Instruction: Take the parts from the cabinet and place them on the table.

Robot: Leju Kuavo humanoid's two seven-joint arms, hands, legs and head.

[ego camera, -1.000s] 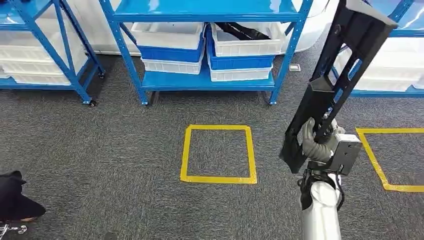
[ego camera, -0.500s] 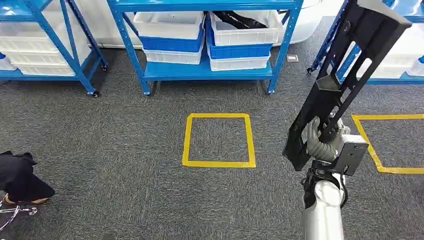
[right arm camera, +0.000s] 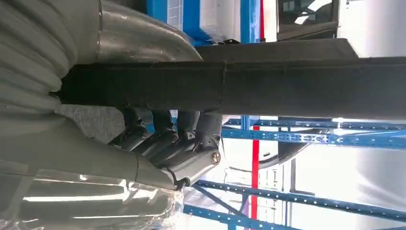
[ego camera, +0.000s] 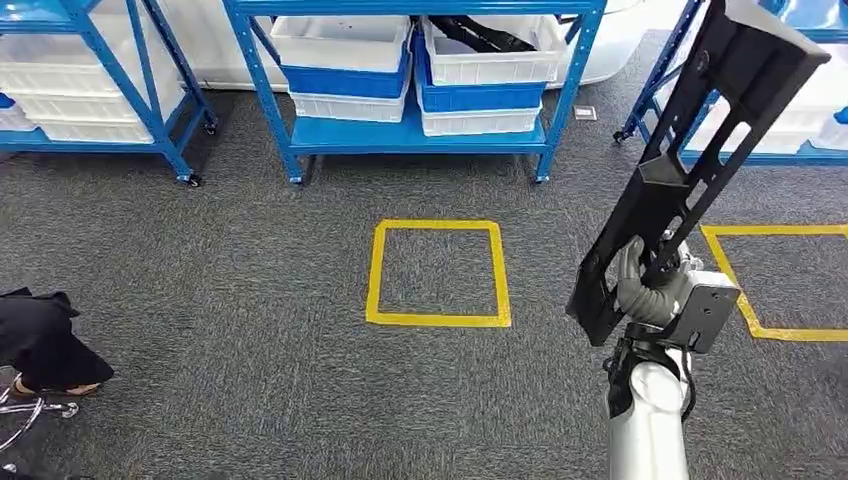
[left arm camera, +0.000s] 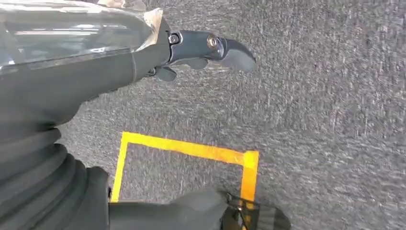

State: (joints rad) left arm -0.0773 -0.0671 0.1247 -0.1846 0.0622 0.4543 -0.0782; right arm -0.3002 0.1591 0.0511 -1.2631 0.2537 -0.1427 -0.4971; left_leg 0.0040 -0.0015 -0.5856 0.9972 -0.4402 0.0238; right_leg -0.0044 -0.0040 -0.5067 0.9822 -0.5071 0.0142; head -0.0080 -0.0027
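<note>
A long black slotted part [ego camera: 690,170] stands tilted up and to the right in the head view, its top end near the picture's upper right corner. My right hand [ego camera: 645,285] grips it close to its lower end. In the right wrist view the part [right arm camera: 287,88] crosses as a dark bar, and the fingers [right arm camera: 167,139] curl around it. My left hand [left arm camera: 143,52] hangs over the grey carpet with its fingers [left arm camera: 215,48] stretched out and nothing in it. The blue cabinet [ego camera: 410,135] stands ahead, with another black part [ego camera: 480,35] lying in one white bin.
White and blue bins [ego camera: 345,60] are stacked on the cabinet's low shelf. More blue racks [ego camera: 90,130] stand to the left and right. A yellow tape square [ego camera: 372,272] marks the carpet ahead, another [ego camera: 790,230] lies at the right. A person's dark clothing [ego camera: 40,340] shows at the left edge.
The camera has moved: cabinet and yellow square have slid up the picture, and the dark clothing shows further in. My right hand still holds the black part the same way.
</note>
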